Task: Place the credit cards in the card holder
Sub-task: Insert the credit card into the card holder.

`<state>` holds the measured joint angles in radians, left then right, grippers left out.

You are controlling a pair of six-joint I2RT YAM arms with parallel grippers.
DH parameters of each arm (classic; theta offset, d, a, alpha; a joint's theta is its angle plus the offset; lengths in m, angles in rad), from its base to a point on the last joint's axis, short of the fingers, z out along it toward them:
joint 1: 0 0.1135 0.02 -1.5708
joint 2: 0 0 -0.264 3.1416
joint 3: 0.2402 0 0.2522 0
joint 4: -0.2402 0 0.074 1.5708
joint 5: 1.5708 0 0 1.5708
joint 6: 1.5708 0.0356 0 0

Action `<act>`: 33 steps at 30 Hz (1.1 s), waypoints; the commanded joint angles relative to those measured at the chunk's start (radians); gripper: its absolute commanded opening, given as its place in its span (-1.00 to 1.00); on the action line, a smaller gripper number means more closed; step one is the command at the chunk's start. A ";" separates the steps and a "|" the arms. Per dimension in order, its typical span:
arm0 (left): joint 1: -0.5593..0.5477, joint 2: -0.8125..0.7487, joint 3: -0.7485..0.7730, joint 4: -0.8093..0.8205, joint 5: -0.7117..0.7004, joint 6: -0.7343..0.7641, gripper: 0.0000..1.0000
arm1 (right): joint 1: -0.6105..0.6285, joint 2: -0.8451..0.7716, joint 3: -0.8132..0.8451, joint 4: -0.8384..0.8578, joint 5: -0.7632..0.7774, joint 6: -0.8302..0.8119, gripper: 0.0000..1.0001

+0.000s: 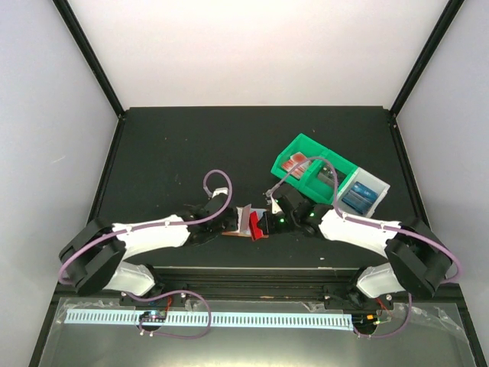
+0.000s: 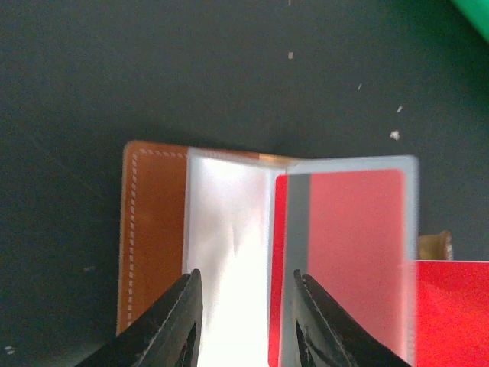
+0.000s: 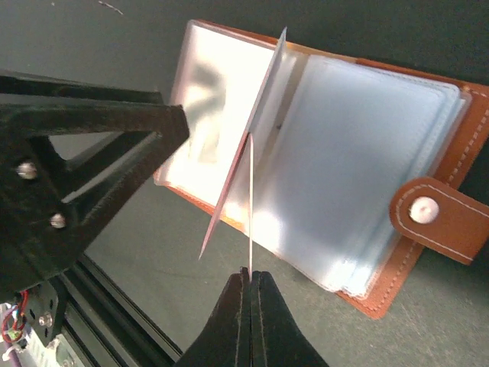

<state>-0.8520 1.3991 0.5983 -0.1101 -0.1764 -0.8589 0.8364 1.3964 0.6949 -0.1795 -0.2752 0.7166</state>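
"What was laid out on that black table (image 1: 168,153)?"

"Both claws met over the middle of it. The green bin (image 1: 306,147) and the pale grey bin (image 1: 380,183) sat on the far side of the right claw (image 3: 250,287), close to it, with spare cards showing inside. The card holder (image 2: 153,229) lay spread open right under both claws, leather side down."

"And the claws themselves?"

"The left claw (image 2: 244,325) stood part-way open with both fingers on the same side of the raised clear sleeve (image 2: 229,229). As far as I could see, it wasn't pinching it. The right claw was closed tight on a red credit card (image 2: 451,313), held edge-on straight out from its tips, just beside a leaf that already had a sleeved card (image 2: 351,245) in it."

"So how should the slotting go?"

"I reckoned the left claw had to keep the leaves parted so a pocket mouth gaped. The right had to square the card's edge to that mouth, then slide it in flat. Tilted, it would probably snag the plastic lip or shove the whole holder. The snap tab (image 3: 432,214) lay off to the right claw's right, out of the way."
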 commanded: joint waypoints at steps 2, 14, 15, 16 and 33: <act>0.008 -0.128 0.035 -0.121 -0.133 0.016 -0.27 | 0.013 0.034 0.063 0.053 -0.029 -0.011 -0.98; 0.066 -0.318 -0.048 -0.142 -0.024 0.092 0.17 | 0.017 0.118 0.148 0.041 -0.002 -0.013 -0.98; 0.078 -0.325 -0.057 -0.134 0.009 0.103 0.20 | 0.017 0.100 0.141 0.039 0.021 -0.008 -0.98; 0.091 -0.331 -0.067 -0.121 0.043 0.111 0.25 | 0.016 0.078 0.132 0.037 0.043 -0.003 -0.98; 0.234 -0.197 -0.078 -0.063 0.426 0.232 -0.49 | 0.011 -0.099 -0.067 0.144 0.235 0.170 -0.98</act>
<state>-0.6304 1.1671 0.4946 -0.1936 0.1818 -0.6788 0.8467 1.3014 0.6418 -0.1139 -0.0616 0.8459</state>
